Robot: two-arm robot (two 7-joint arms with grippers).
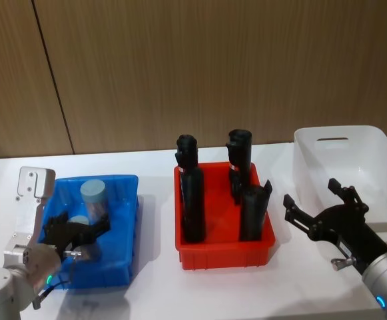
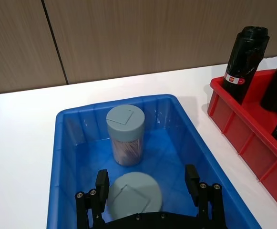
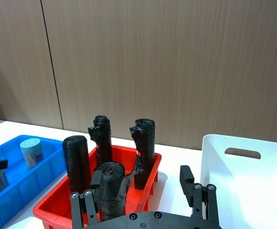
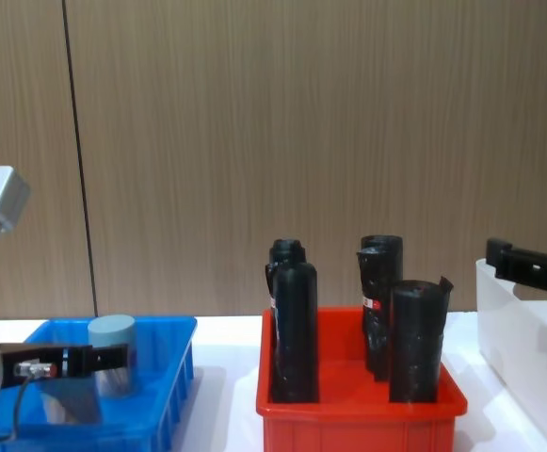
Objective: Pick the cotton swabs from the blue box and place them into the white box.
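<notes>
1. While the head view looks down on the white surface (image 1: 153, 287), the shallow bright blue plastic box (image 1: 125, 267) lies well left of the red plastic bin (image 1: 226, 257). The tall white plastic box (image 1: 313, 167) stands just right of that bin. Two small clear cylindrical jars of cotton swabs with pale blue-grey lids stand in the blue box: the far jar (image 1: 93, 195) and the near jar (image 1: 81, 221). The left tool (image 1: 80, 239), left of the red bin, is down inside the blue box. The right tool (image 1: 312, 195), right of the red bin and in front of the white box, is spread apart and holds nothing. Tall black rolls (image 1: 193, 200) stand upright in the red bin.
2. From the left wrist, the near jar (image 2: 133, 193) sits between the left tool's black fingers (image 2: 102, 183), which are apart. One finger is just beside the lid and the other stands clear of it. The far jar (image 2: 125, 131) stands upright beyond, apart from the near one.
3. From the right wrist, the right tool's fingers (image 3: 188, 179) are wide apart. Beyond them are the red bin (image 3: 52, 200) and the black rolls (image 3: 76, 162), with the white box (image 3: 214, 162) on one side. The blue box (image 3: 14, 191), holding the far jar (image 3: 32, 150), is on the other.
4. From the chest, the left tool (image 4: 89, 360) reaches level across a lidded jar in the blue box (image 4: 174, 377), left of the red bin (image 4: 358, 428). The right tool (image 4: 525, 266) is at the rim of the white box (image 4: 518, 339), right of that bin.
</notes>
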